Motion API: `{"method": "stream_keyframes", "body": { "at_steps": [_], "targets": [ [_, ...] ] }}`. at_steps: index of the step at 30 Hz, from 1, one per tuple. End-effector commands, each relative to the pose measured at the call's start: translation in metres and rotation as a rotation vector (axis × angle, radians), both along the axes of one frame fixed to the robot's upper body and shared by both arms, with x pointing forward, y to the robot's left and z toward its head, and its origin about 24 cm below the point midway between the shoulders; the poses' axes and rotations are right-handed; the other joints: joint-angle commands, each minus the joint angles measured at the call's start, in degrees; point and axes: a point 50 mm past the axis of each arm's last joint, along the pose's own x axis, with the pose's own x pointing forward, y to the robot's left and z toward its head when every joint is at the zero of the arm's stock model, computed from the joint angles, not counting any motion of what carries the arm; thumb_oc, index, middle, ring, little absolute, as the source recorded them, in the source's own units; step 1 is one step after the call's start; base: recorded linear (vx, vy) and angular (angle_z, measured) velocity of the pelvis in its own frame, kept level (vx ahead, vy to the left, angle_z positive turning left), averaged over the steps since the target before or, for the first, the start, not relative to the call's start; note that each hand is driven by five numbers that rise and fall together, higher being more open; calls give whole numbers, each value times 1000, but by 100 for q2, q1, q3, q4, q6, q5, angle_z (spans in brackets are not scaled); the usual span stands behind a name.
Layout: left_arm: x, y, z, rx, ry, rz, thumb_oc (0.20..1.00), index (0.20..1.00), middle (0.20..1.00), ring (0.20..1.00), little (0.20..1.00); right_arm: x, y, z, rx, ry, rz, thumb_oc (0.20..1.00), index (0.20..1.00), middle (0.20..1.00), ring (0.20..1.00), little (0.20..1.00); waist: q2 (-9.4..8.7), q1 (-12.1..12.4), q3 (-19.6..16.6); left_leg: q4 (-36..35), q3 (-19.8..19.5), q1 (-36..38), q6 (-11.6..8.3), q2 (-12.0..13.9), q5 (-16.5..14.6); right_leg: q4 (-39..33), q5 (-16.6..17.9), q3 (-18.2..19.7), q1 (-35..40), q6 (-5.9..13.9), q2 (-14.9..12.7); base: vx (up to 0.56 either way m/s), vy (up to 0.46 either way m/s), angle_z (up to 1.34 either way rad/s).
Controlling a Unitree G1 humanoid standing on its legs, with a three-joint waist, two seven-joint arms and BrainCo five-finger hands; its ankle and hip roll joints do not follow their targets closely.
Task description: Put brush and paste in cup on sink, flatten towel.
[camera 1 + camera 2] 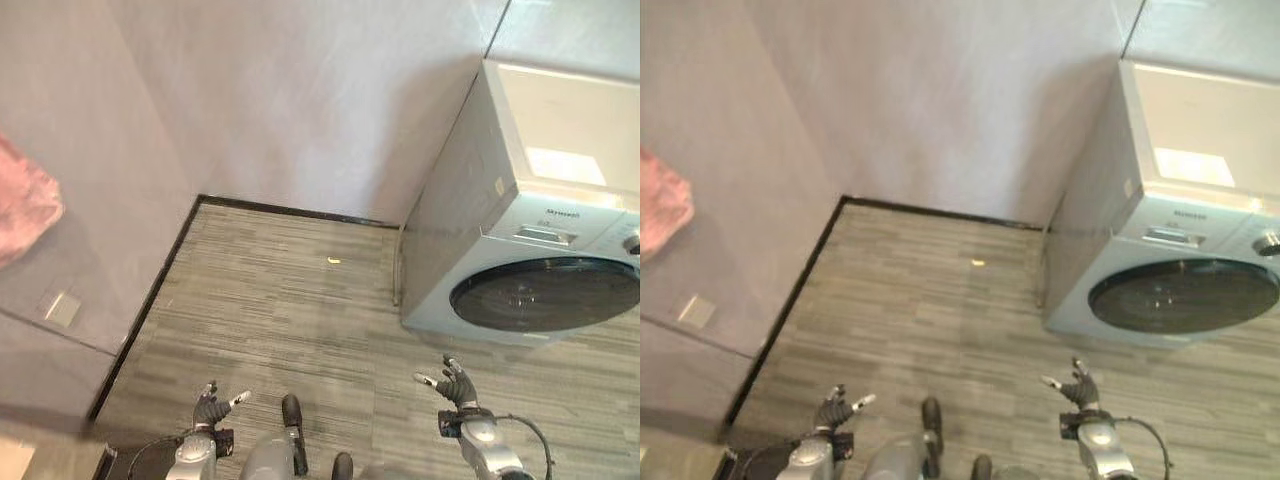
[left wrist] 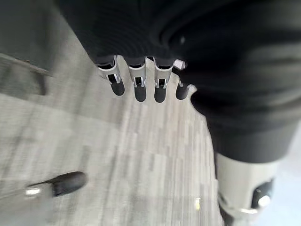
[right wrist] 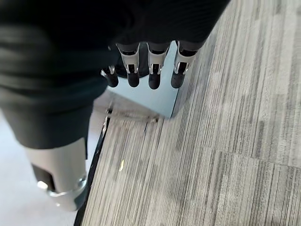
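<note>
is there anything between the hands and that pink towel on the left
Nothing visible stands in the way. The pink towel sits at the far left by the grey wall, and only bare floor lies ahead of the left hand and the washing machine ahead of the right hand, both hands empty. The washing machine stands off to the right.

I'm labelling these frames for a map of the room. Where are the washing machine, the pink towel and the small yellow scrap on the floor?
washing machine [image 1: 545, 293], left eye view, on its dark round door.
pink towel [image 1: 22, 205], left eye view, middle of the visible cloth.
yellow scrap [image 1: 334, 261], left eye view, on the scrap itself.
</note>
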Motion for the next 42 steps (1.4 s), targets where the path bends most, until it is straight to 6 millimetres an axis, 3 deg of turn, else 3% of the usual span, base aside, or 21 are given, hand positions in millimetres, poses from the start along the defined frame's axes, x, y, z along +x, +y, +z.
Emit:
{"method": "stream_keyframes", "body": {
  "at_steps": [1,4,5,7,8,10,14,17,20,24,25,27,30,31,32,34,35,36,37,40,42],
  "targets": [
    [23,26,24,89,-114,12,1000,1000,1000,1000,1000,28,8,22,40,-146,23,1000,1000,1000,1000,1000,-63,-25,232,591,-193,239,-20,-267,-759,769,1877,393,-546,355,-288,401,70,33],
    [24,29,26,101,-123,14,1000,1000,1000,1000,1000,24,7,20,55,-140,16,1000,1000,1000,1000,1000,-77,-93,217,520,-311,473,-75,-337,-847,114,1637,220,-710,254,-390,367,12,61],
    [25,29,27,107,-125,11,1000,1000,1000,1000,1000,23,7,19,61,-138,6,1000,1000,1000,1000,1000,-105,-126,196,505,-474,573,-137,-379,-932,-463,1451,154,-766,196,-439,481,-125,37],
    [34,28,30,111,-145,-10,1000,1000,1000,1000,1000,16,1,19,58,-133,-7,1000,1000,1000,1000,1000,-220,-341,153,567,-1018,848,-327,-593,-1186,-2455,1579,1051,-882,272,-340,708,-184,61],
    [36,28,31,121,-149,-17,1000,1000,1000,1000,1000,14,-3,21,50,-141,-6,1000,1000,1000,1000,1000,-242,-435,122,590,-1181,941,-377,-599,-1243,-2644,1679,1455,-968,359,-292,538,-137,131],
    [38,24,32,120,-151,-42,1000,1000,1000,1000,1000,6,-4,19,69,-127,-3,1000,1000,1000,1000,1000,-355,-461,54,890,-1416,950,-446,-621,-1355,-2605,1705,1520,-787,409,-251,389,-163,154],
    [41,18,31,109,-153,-71,1000,1000,1000,1000,1000,0,-14,19,68,-123,-20,1000,1000,1000,1000,1000,-396,-472,-15,1605,-1809,749,-631,-551,-1292,-2450,1538,1206,-577,145,-159,328,-203,160],
    [51,16,37,103,-182,-81,1000,1000,1000,1000,1000,1,-26,24,43,-144,-45,1000,1000,1000,1000,1000,-393,-530,59,2351,-1248,113,-762,-339,-1033,-2404,1323,711,-334,-25,-312,169,-104,123],
    [53,15,38,94,-185,-91,1000,1000,1000,1000,1000,-6,-34,23,22,-122,-73,1000,1000,1000,1000,1000,-361,-485,81,1692,-485,-275,-651,-49,-1107,-2473,1071,213,-79,-50,-459,219,-66,121],
    [47,19,34,109,-150,-102,1000,1000,1000,1000,1000,-8,-39,19,-5,-93,-82,1000,1000,1000,1000,1000,-261,-441,28,1126,193,-717,-665,53,-675,-2476,872,-172,238,-11,-463,276,28,93],
    [45,21,33,110,-140,-96,1000,1000,1000,1000,1000,-8,-39,18,-11,-84,-77,1000,1000,1000,1000,1000,-285,-388,23,1224,214,-878,-704,67,-558,-2446,924,-185,312,39,-506,344,99,68],
    [40,26,31,106,-129,-81,1000,1000,1000,1000,1000,-2,-32,17,-4,-72,-30,1000,1000,1000,1000,1000,-265,-331,-1,1127,55,-623,-581,-19,-744,-1866,927,-143,252,103,-665,361,152,21],
    [32,33,29,111,-109,-65,1000,1000,1000,1000,1000,-1,-25,13,19,-58,-27,1000,1000,1000,1000,1000,-251,-285,-2,946,0,-127,-269,-299,-1024,-687,1568,21,28,196,-962,303,191,20],
    [32,33,29,111,-109,-65,1000,1000,1000,1000,1000,-1,-25,13,19,-58,-27,1000,1000,1000,1000,1000,-244,-282,-13,935,2,-136,-270,-292,-1012,-702,1583,21,19,193,-953,310,199,35],
    [29,36,29,113,-106,-65,1000,1000,1000,1000,1000,3,-21,15,30,-72,-8,1000,1000,1000,1000,1000,-189,-289,64,840,-67,180,-127,-363,-1119,113,1922,119,-237,194,-1028,315,135,38],
    [28,37,29,119,-102,-73,1000,1000,1000,1000,1000,3,-19,14,39,-71,-1,1000,1000,1000,1000,1000,-102,-406,110,708,-338,443,-117,-374,-1141,398,1745,594,-724,178,-511,373,92,46],
    [28,38,30,120,-103,-65,1000,1000,1000,1000,1000,3,-16,13,51,-68,2,1000,1000,1000,1000,1000,-93,-477,100,619,-393,578,-156,-383,-1125,172,1669,647,-947,141,-373,361,42,55],
    [27,40,30,125,-99,-57,1000,1000,1000,1000,1000,2,-14,12,59,-68,6,1000,1000,1000,1000,1000,-92,-469,89,531,-361,717,-194,-370,-1139,-220,1637,423,-1007,128,-512,548,-44,61],
    [23,39,26,122,-78,-55,1000,1000,1000,1000,1000,0,-13,11,58,-61,11,1000,1000,1000,1000,1000,-117,-562,74,382,-567,956,-303,-413,-1197,-1202,1589,462,-1135,175,-519,559,-116,51],
    [26,38,26,125,-77,-57,1000,1000,1000,1000,1000,-5,-13,9,57,-49,20,1000,1000,1000,1000,1000,-190,-743,46,315,-867,1285,-525,-413,-1247,-2734,1925,899,-1206,376,-431,538,-179,52],
    [27,35,25,128,-76,-80,1000,1000,1000,1000,1000,-11,-14,8,56,-33,31,1000,1000,1000,1000,1000,-229,-801,-22,361,-1049,1461,-625,-334,-1285,-2693,1949,1193,-1117,449,-389,450,-161,100]
  ]
}}
